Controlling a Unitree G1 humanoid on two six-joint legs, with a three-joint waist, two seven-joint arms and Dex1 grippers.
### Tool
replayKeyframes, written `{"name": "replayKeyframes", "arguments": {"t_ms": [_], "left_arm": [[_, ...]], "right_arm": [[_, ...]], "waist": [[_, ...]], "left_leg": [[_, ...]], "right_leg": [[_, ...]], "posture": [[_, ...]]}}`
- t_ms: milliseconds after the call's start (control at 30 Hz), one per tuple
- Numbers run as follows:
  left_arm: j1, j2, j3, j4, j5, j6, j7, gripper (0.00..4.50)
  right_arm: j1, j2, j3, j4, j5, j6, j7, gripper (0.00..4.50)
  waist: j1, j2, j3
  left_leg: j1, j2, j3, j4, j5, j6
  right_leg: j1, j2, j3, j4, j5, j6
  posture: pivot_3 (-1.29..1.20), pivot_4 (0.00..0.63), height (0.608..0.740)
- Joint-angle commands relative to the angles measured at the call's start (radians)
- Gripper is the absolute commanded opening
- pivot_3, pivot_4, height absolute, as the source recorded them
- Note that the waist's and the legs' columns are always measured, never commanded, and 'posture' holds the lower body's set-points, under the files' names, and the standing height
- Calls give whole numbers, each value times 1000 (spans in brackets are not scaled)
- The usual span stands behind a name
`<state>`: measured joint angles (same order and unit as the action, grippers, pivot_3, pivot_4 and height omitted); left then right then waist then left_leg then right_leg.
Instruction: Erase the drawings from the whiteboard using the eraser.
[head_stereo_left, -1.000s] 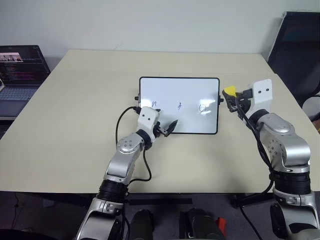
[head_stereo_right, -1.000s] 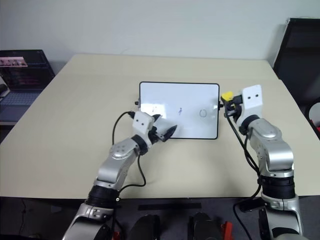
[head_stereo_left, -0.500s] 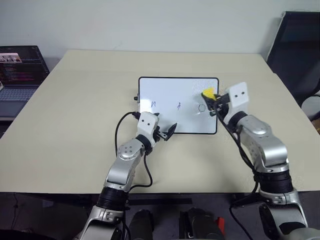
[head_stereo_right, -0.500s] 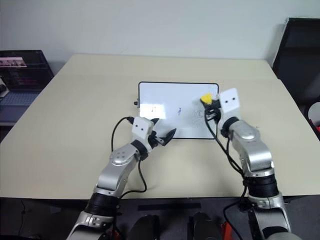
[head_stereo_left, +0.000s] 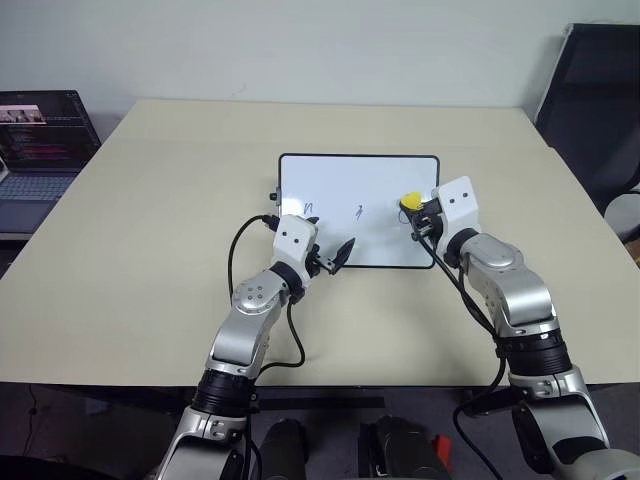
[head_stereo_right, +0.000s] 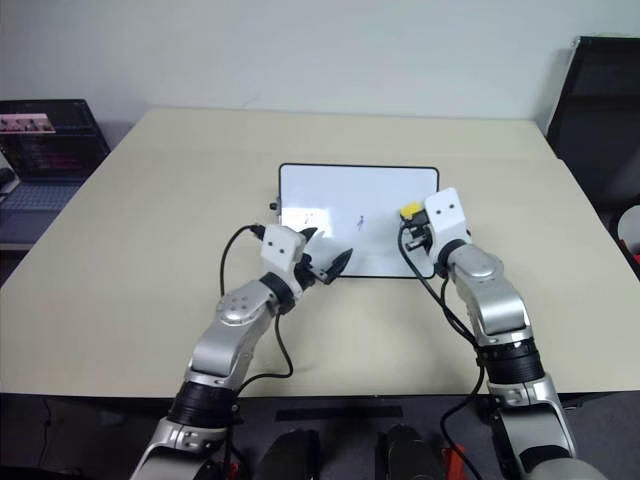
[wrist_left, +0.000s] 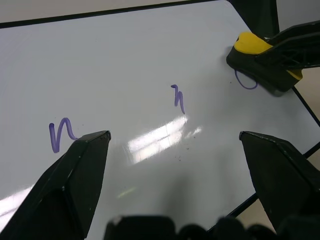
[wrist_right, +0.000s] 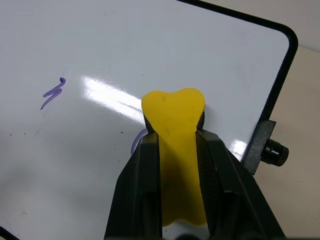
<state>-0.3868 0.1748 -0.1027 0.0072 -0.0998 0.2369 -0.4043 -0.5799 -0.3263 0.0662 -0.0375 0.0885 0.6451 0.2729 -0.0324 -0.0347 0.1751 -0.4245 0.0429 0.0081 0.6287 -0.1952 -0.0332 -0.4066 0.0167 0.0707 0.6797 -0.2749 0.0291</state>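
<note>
Right pincer pinches the small yellow eraser block with black underside, fingers pressed hard enough to waist the foam. The eraser sits at the pincer's tip, down on the glossy white whiteboard with thin black frame, over the small purple circle mark, of which an arc peeks out beside the block.

Risks from here, as judged:
- The foam is deformed in the grip; a sideways drag may twist it between the fingers, so an edge wipes instead of the flat face.
- The board lies loose on the beige bench; a stroke could slide it, since the left pincer hovers over its near edge and contact with it cannot be confirmed.
- The stroke path toward the short purple stroke and the n-shaped purple squiggle runs toward the left pincer: collision possible.

Pose: right forearm reaches forward, wrist angled inward, pincer tilted slightly down. Left arm extends forward, pincer about level, fingers spread wide, empty; the squiggle lies just beyond one fingertip.
</note>
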Motion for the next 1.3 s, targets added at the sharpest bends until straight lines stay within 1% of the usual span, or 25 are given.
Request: {"name": "replayKeyframes", "arguments": {"t_ms": [33,333,433,567,700,833,933,1167,1300], "left_arm": [[-22,0,12,-45,-11,-2,2,4500],[-13,6,21,-46,-11,1,0,4500],[-11,4,20,-50,-11,4,2,4500],[-9,1,16,-52,-10,6,2,4500],[-14,-1,15,-46,-10,5,0,4500],[-22,-1,18,-38,-7,1,1,4500],[-23,-1,19,-39,-6,1,3,4500],[-8,1,21,-61,-6,11,10,4500],[-8,0,22,-65,-7,16,13,4500]], "right_arm": [[11,-8,6,-51,-17,40,-2,662],[160,-54,0,-233,-1,171,38,662],[176,-65,-6,-262,4,187,49,662],[128,-43,-38,-244,14,145,36,662],[49,-13,-56,-192,6,14,13,662],[-13,14,-29,-133,-8,-73,8,662],[-20,25,3,-114,-23,-81,12,662],[-2,-26,112,-118,-89,93,44,662],[9,-21,113,-157,-87,172,37,662]], "waist": [[0,0,0],[0,0,0],[-1,0,0],[-2,0,0],[-4,0,0],[-2,0,0],[-1,0,0],[0,0,0],[0,0,0]], "left_leg": [[0,0,0,0,0,0],[0,0,0,0,0,0],[0,0,0,0,0,0],[0,-1,0,0,0,0],[0,-1,1,0,0,0],[0,-2,0,0,0,0],[0,-1,0,0,0,0],[0,0,0,0,0,0],[0,0,0,0,0,0]], "right_leg": [[0,0,0,0,0,0],[0,0,0,0,0,0],[0,0,0,0,0,0],[0,0,0,0,0,0],[0,1,0,0,0,0],[0,1,0,-1,0,0],[0,0,0,-1,0,0],[0,0,0,-1,0,0],[0,0,0,-1,0,0]], "posture": [[0,150,740],[0,150,740],[0,150,740],[0,150,740],[0,150,740],[0,150,740],[0,150,740],[0,150,740],[0,150,740]]}}
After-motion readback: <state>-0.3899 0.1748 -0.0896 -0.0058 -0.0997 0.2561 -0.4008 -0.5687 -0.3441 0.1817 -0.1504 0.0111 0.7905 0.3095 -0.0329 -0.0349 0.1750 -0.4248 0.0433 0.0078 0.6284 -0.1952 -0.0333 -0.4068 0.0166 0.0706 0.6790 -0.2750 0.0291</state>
